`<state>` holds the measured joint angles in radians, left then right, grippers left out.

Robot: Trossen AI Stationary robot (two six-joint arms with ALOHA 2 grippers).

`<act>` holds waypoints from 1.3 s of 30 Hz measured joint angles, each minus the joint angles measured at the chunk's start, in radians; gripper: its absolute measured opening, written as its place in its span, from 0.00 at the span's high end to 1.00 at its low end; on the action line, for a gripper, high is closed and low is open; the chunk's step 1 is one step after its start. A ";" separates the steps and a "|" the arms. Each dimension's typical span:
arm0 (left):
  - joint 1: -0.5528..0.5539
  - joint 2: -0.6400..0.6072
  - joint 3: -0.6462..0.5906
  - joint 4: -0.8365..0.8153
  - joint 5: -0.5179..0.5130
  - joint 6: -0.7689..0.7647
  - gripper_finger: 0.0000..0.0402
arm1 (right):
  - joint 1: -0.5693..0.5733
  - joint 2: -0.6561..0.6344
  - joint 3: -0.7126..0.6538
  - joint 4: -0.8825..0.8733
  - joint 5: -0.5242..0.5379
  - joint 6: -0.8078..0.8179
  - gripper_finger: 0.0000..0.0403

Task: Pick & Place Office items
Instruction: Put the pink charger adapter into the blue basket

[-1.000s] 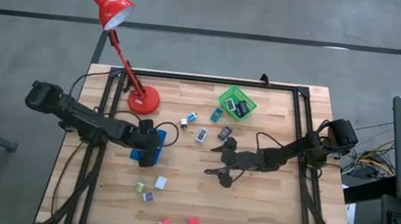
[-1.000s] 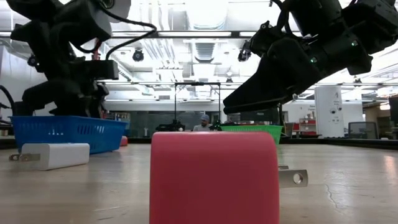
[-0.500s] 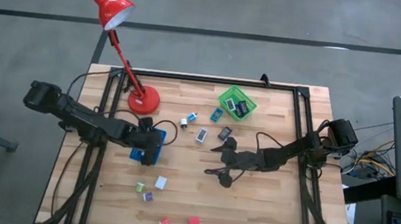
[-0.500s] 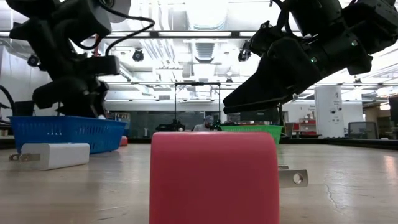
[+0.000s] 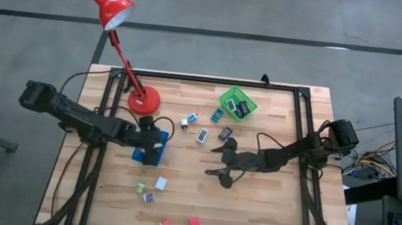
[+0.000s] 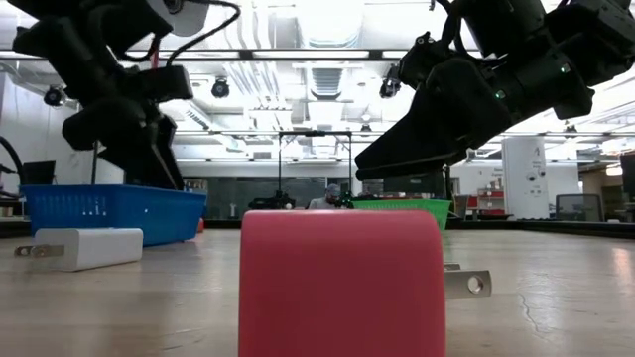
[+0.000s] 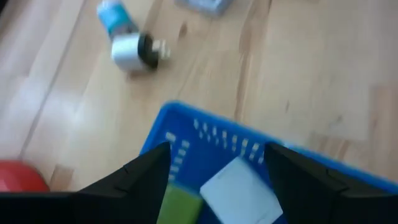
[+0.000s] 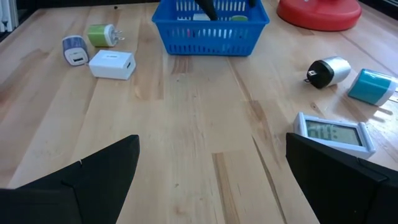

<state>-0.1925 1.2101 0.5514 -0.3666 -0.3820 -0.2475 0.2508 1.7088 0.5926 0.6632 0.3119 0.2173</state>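
My left gripper (image 5: 151, 143) hangs open above the blue tray (image 5: 139, 154). In the left wrist view its fingers (image 7: 217, 183) stand over a white block (image 7: 239, 183) and a green block (image 7: 180, 205) lying in the tray. My right gripper (image 5: 211, 161) hovers open at mid-table, well above the wood (image 6: 397, 164). A white block (image 5: 161, 183), a green one (image 5: 140, 188) and a purple one (image 5: 149, 197) lie on the table near the tray. Two red blocks (image 5: 194, 222) lie close to the near edge. Grey, teal and dark pieces (image 5: 202, 136) lie between the lamp and the green basket (image 5: 238, 103).
The red desk lamp's base (image 5: 144, 101) stands just beyond the blue tray, and its arm leans out past the far-left corner. The green basket holds dark pieces. Bare wood lies right of my right gripper and along the near right part of the table (image 5: 272, 217).
My left gripper has risen from inside the blue tray to about its rim height, staying over the tray. The right arm has kept still.
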 joint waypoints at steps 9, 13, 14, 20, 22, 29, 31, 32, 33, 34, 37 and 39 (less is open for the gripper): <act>-0.005 -0.041 0.000 0.237 0.000 0.162 0.35 | 0.000 0.000 0.000 0.008 0.004 -0.019 0.02; -0.006 -0.050 0.000 0.336 0.001 0.243 0.35 | -0.002 0.000 0.000 0.008 0.038 -0.045 0.02; -0.006 -0.050 0.000 0.360 0.001 0.262 0.35 | -0.002 0.000 0.000 0.008 0.052 -0.046 0.02; -0.007 -0.050 -0.035 0.579 0.031 0.371 0.35 | -0.003 0.002 0.000 0.005 0.112 -0.143 0.02; -0.007 -0.050 -0.069 0.679 0.046 0.398 0.35 | -0.003 0.002 0.001 0.010 0.115 -0.126 0.02; -0.007 -0.050 -0.204 0.952 0.053 0.439 0.35 | -0.005 0.002 0.031 0.014 0.116 -0.121 0.02; -0.007 -0.050 -0.242 1.021 0.053 0.439 0.35 | -0.013 0.002 0.043 0.015 0.116 -0.137 0.02; -0.006 -0.050 -0.260 1.055 0.053 0.439 0.35 | -0.020 0.002 0.048 0.015 0.117 -0.143 0.02; -0.006 -0.050 -0.277 1.086 0.053 0.439 0.35 | -0.027 0.002 0.054 0.014 0.120 -0.149 0.02; -0.006 -0.050 -0.293 1.115 0.052 0.439 0.35 | -0.035 0.002 0.059 0.014 0.126 -0.162 0.02; -0.006 -0.050 -0.327 1.178 0.052 0.441 0.35 | -0.060 0.002 0.074 0.013 0.145 -0.211 0.02; -0.006 -0.050 -0.337 1.189 0.052 0.454 0.35 | -0.082 0.002 0.085 0.010 0.144 -0.236 0.02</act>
<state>-0.1989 1.1599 0.2144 0.8229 -0.3298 0.2067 0.1687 1.7111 0.6778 0.6732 0.4559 -0.0192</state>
